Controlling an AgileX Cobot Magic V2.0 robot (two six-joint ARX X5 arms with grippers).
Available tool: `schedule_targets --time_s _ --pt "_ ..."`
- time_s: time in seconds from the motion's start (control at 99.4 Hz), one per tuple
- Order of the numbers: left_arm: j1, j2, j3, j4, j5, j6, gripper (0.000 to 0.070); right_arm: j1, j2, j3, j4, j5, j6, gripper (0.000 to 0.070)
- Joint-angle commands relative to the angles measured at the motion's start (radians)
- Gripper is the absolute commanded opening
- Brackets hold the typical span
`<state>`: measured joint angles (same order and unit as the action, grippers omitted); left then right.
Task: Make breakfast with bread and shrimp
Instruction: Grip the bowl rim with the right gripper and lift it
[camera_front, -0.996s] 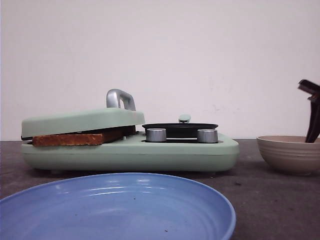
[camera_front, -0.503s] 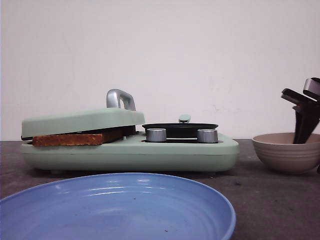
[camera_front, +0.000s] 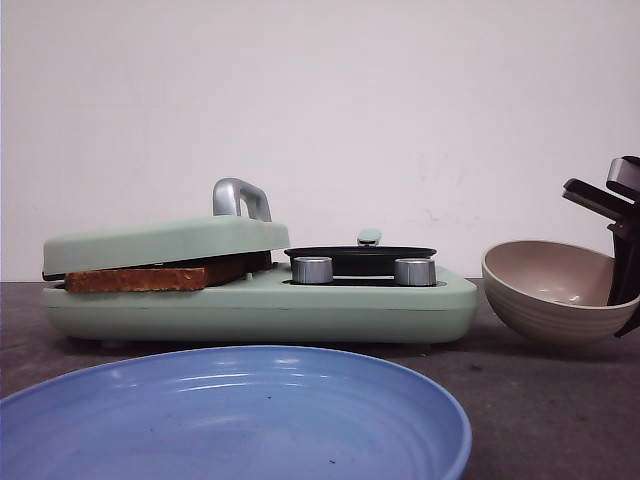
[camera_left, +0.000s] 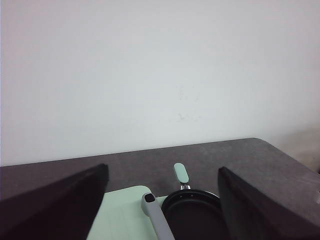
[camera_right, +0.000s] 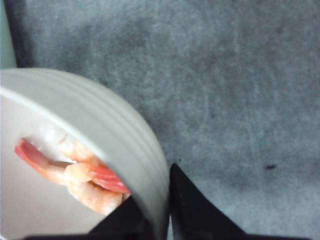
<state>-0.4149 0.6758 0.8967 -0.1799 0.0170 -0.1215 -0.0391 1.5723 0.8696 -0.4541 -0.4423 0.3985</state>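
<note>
Plate (camera_front: 230, 415): blue, empty, filled the lower left and centre of the front view, nearest the camera.
Table (camera_front: 540, 400): dark grey, under everything.
Cooker (camera_front: 260, 300): mint green, behind the plate at mid-frame; its lid (camera_front: 165, 240) rested tilted on the left half, with a silver handle (camera_front: 240, 198) on top.
Bread (camera_front: 150, 277): toasted brown, lay under the lid on the cooker's left side, its crust edge poking out at the left.
Knobs (camera_front: 313, 269): two silver ones on the cooker's right half, in front of the pan.
Pan (camera_front: 360, 254): small, black, sat on the right half, with a green-tipped handle pointing away toward the wall.
Bowl (camera_front: 550, 290): beige, ribbed, at the right of the front view, just beside the cooker; tipped with its mouth toward the camera.
Shrimp (camera_right: 75, 175): pink, lay inside the bowl, seen in the lower left of the right wrist view.
Right gripper (camera_right: 162, 210): clamped on the bowl's rim, one finger inside, one outside.
Left gripper (camera_left: 160, 200): fingers wide apart, holding nothing, above the cooker's lid and pan.
Wall (camera_front: 400, 120): plain white, farthest back.
</note>
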Motion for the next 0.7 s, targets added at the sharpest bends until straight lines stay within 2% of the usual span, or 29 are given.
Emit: schedule_targets --time_s 0.0,0.171,0.423,0.553,0.694 --pt "-0.004 0.006 0.011 0.012 -0.003 0.008 0.0425 0.002 0.018 0.015 0.016 -0.003 0.006 0.0003" --pt "-0.004 0.006 0.011 0.012 -0.003 0.008 0.0425 -0.002 0.011 0.026 0.047 -0.015 0.011 0.0003" --pt "-0.004 0.006 0.011 0.012 -0.003 0.008 0.0425 -0.006 -0.016 0.186 0.052 -0.136 0.021 0.0003" --pt "-0.004 0.01 0.011 0.012 -0.003 0.008 0.0425 0.059 -0.017 0.295 0.095 -0.122 0.024 0.0003" --pt "-0.005 0.016 0.011 0.004 -0.003 0.008 0.0425 0.15 -0.007 0.356 0.216 -0.041 0.05 0.0003"
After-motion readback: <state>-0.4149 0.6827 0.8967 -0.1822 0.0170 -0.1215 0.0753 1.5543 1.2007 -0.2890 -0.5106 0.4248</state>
